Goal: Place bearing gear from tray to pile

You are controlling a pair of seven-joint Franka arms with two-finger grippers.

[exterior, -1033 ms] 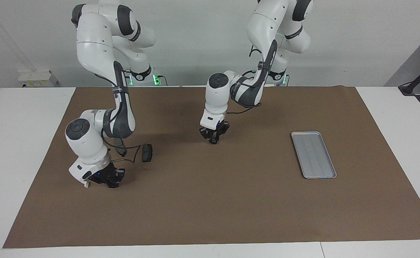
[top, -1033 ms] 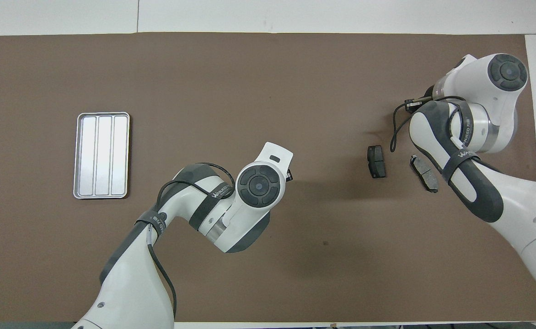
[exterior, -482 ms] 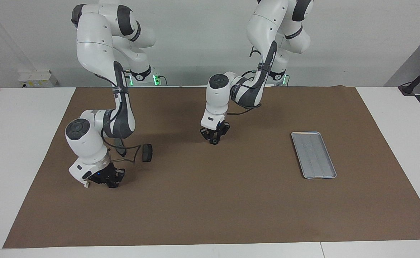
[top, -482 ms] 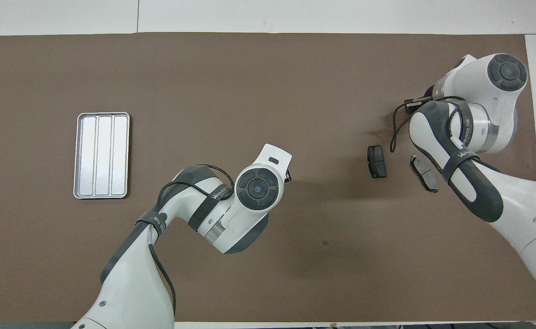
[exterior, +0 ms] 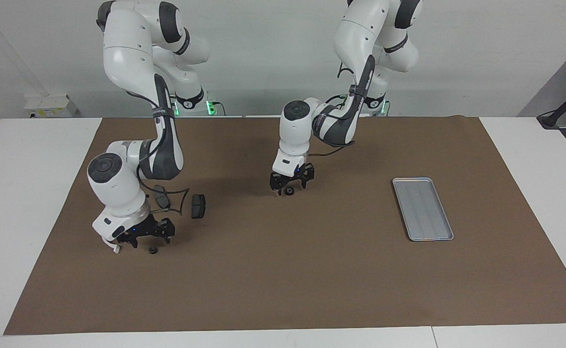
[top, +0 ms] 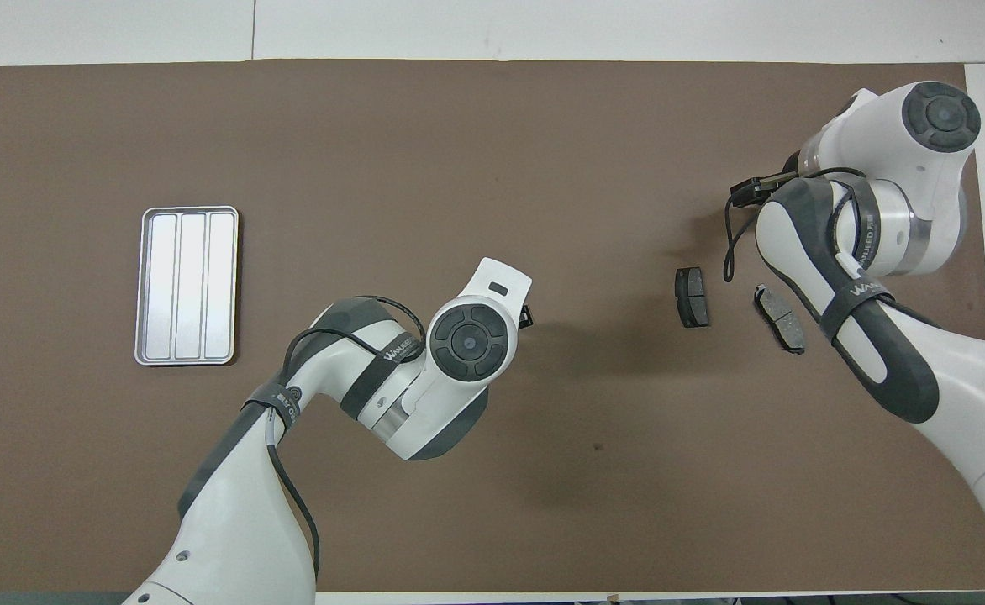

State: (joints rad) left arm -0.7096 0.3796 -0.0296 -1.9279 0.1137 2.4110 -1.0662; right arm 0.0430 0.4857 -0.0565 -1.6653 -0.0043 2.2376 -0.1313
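Facing view: two small gears lay loose on the bench, the tray (exterior: 422, 209) bare.
One dark gear (exterior: 152, 250) lay under the right gripper (exterior: 146, 235), near the brake pads (exterior: 197, 206); another gear (exterior: 289, 192) lay mid-bench under the left gripper (exterior: 291, 181). Both grippers were spread wide, holding nothing. That mid-bench gear looked short of the pile.

Silver-grey ridged tray (exterior: 422, 209), brown mat (exterior: 312, 270), dark grey pads (top: 692, 297)
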